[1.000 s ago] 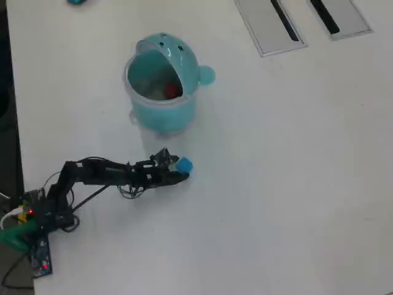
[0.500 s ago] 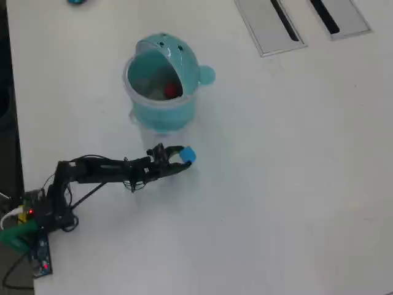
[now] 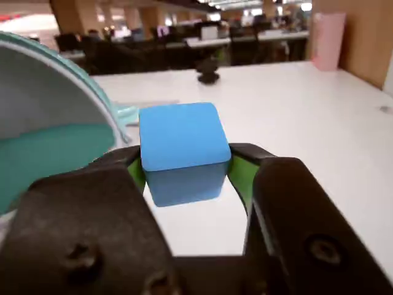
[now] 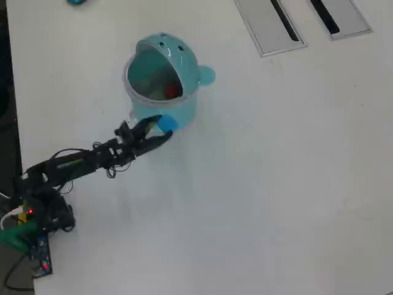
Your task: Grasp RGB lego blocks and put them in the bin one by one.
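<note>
In the wrist view a blue lego block (image 3: 182, 150) fills the space between my gripper's (image 3: 184, 163) green-lined black jaws, which are shut on it. From overhead, the gripper (image 4: 158, 130) holds that blue block (image 4: 166, 125) right against the near side of the teal bin (image 4: 161, 92). The bin's domed lid (image 4: 178, 52) is tipped back, leaving the mouth open. A red block (image 4: 171, 91) lies inside the bin. The bin's wall (image 3: 43, 117) looms at the left of the wrist view. No yellow-green block shows.
Two grey slotted panels (image 4: 270, 24) are set into the white table (image 4: 276, 184) at the far right. The arm's base with its circuit board (image 4: 34, 236) sits at the near left edge. A small teal object (image 4: 77, 2) lies at the top edge.
The arm has swung up and left with the blue block, from open table to right beside the bin's near side. The block stays gripped.
</note>
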`<state>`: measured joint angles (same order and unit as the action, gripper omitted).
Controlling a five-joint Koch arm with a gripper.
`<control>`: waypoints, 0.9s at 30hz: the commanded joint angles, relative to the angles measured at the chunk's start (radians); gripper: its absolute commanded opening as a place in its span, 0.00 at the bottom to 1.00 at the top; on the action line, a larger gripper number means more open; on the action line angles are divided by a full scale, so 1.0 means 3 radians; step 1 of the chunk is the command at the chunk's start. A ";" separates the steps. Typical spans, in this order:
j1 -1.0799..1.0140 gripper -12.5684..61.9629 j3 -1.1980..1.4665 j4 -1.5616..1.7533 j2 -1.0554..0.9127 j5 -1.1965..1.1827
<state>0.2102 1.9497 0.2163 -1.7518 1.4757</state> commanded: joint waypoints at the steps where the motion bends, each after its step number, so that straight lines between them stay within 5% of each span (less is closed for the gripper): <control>1: 0.0133 0.43 -0.0118 0.0020 -0.0286 0.0010; 13: 0.1191 0.43 -0.0389 -0.0148 -0.0568 0.0383; 27: 0.1616 0.37 -0.1544 0.0015 0.0798 0.0762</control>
<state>0.6903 1.5923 0.1703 -1.4757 1.6705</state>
